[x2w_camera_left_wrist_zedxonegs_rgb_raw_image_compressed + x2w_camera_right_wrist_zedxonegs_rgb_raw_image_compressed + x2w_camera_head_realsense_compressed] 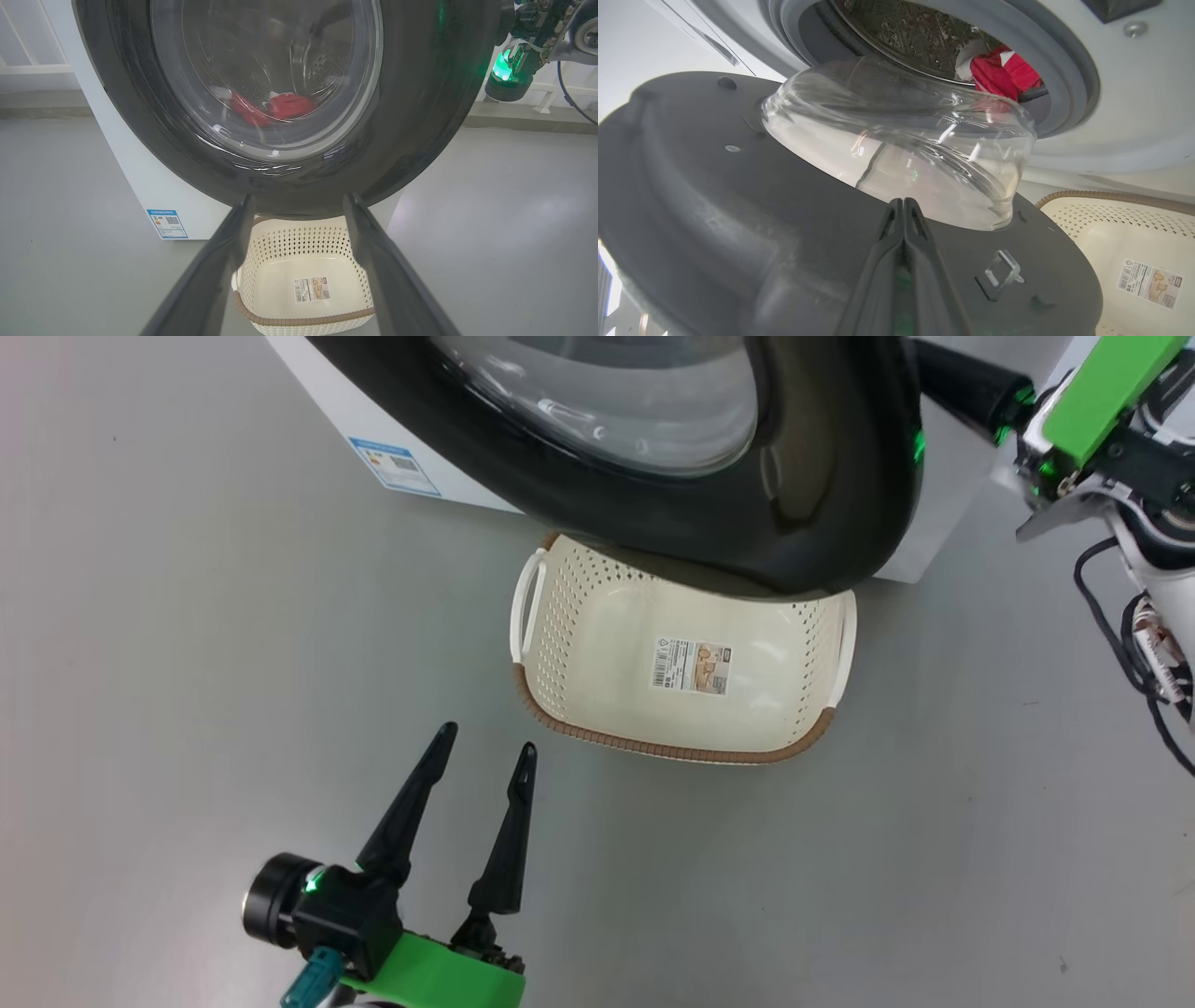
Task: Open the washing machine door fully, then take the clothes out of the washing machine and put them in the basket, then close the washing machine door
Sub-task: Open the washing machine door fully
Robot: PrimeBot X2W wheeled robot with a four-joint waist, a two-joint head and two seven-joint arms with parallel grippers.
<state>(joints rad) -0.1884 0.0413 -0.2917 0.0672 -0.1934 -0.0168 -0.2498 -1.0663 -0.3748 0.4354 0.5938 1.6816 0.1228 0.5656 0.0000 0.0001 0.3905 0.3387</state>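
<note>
Door (822, 476) is hanging part-open over the basket (672, 749), clothes (999, 74) lying in the drum (915, 32). We are holding our right gripper (903, 205), jaws shut empty, against its inner face; pushing outward in one smooth arc suits. Left gripper (488, 737) is hovering, jaws open.

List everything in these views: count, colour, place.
washing machine door: one, black rim, clear glass bowl, swung off the opening, over the basket's far end.
washing machine: one, white, behind the basket.
clothes: count unclear, red and white, in the drum.
basket: one, cream, brown rim, empty, on the floor.
paper label: one, white, basket bottom.
blue sticker: one, low on the machine.
floor: grey.
left tool: dark, open, above the floor.
right tool: dark, shut, at the door's inner side.
</note>
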